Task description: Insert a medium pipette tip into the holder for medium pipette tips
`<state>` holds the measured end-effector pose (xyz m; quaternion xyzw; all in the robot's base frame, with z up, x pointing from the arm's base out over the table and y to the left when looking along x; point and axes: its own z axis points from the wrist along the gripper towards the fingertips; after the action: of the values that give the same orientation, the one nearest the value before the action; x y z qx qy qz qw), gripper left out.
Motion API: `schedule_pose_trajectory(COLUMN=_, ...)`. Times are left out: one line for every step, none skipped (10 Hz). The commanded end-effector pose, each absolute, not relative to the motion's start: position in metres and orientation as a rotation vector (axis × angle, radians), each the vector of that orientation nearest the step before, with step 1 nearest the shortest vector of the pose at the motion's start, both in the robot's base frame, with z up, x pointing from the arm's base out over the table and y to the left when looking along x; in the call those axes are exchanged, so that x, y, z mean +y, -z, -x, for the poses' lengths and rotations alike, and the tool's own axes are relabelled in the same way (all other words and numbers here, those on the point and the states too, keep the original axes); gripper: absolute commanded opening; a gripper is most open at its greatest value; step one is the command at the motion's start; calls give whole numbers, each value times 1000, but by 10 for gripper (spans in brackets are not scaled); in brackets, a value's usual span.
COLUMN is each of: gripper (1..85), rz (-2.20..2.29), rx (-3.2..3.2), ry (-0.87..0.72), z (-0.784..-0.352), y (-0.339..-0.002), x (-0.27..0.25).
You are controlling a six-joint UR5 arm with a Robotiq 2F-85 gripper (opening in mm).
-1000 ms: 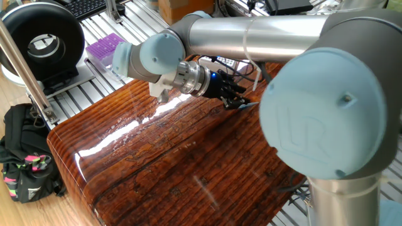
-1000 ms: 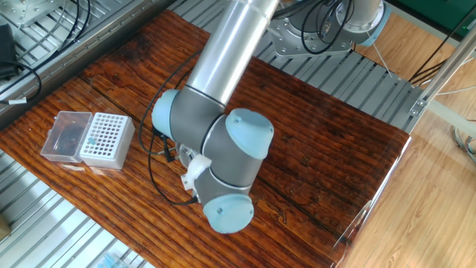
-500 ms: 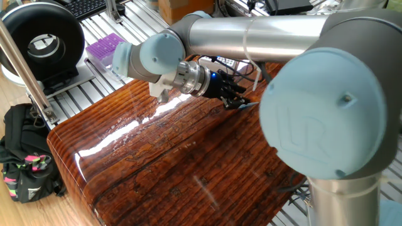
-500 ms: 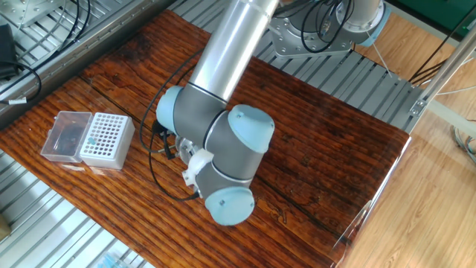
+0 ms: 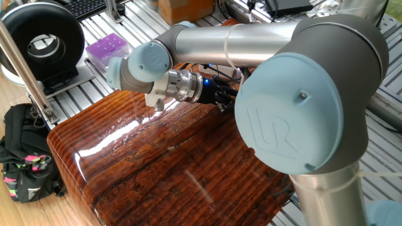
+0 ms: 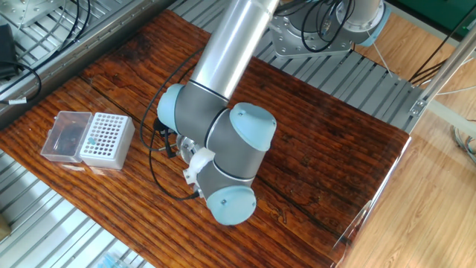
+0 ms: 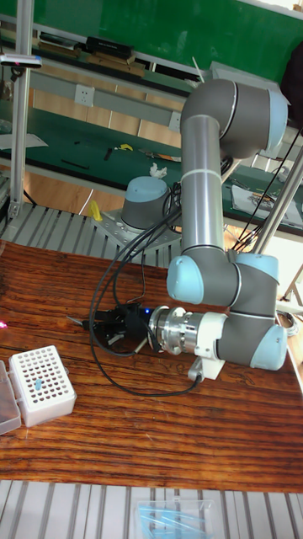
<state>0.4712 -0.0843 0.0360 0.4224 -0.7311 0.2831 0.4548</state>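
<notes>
Tall fixed view: pincer (image 7: pixel 94 322), grip state unclear, hovers apart from the holder (image 7: pixel 42 384), up-right of it.

3 fixed views, shared wooden table (image 6: pixel 320 141)

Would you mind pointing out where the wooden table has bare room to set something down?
The broad stretch of table between the arm and the far corner edge is bare, as is the strip in front of the holder along the near edge. It is crowded between the holder and the gripper, where the cable loops.
</notes>
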Motion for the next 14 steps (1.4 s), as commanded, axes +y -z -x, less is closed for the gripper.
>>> schedule_pose_trajectory(gripper=403, rz=-1035, rx=-1827, ry=-671, z=-474, y=-31, x=-80)
schedule_pose_trajectory(gripper=403, rz=-1038, rx=-1833, ry=-653, z=-473, y=-28, x=-78)
schedule_pose_trajectory(gripper=400, rz=-1052, rx=-1838, ry=-642, z=-475, y=-24, x=-76)
schedule_pose_trajectory(gripper=400, rz=-1063, rx=-1839, ry=-630, z=-476, y=-18, x=-75)
schedule_pose_trajectory(gripper=400, rz=-1065, rx=-1843, ry=-632, z=-475, y=-14, x=-76)
schedule_pose_trajectory(gripper=390, rz=-1065, rx=-1845, ry=-636, z=-476, y=-14, x=-77)
schedule_pose_trajectory(gripper=387, rz=-1067, rx=-1851, ry=-632, z=-476, y=-13, x=-77)
schedule_pose_trajectory(gripper=387, rz=-1070, rx=-1851, ry=-631, z=-476, y=-13, x=-77)
schedule_pose_trajectory(gripper=387, rz=-1073, rx=-1849, ry=-629, z=-475, y=-14, x=-77)
schedule_pose_trajectory(gripper=387, rz=-1074, rx=-1848, ry=-628, z=-474, y=-14, x=-77)
schedule_pose_trajectory(gripper=387, rz=-1076, rx=-1847, ry=-632, z=-475, y=-13, x=-79)
schedule_pose_trajectory(gripper=387, rz=-1077, rx=-1847, ry=-633, z=-474, y=-13, x=-80)
schedule_pose_trajectory(gripper=387, rz=-1078, rx=-1848, ry=-632, z=-474, y=-12, x=-82)
schedule_pose_trajectory(gripper=387, rz=-1081, rx=-1845, ry=-628, z=-473, y=-12, x=-82)
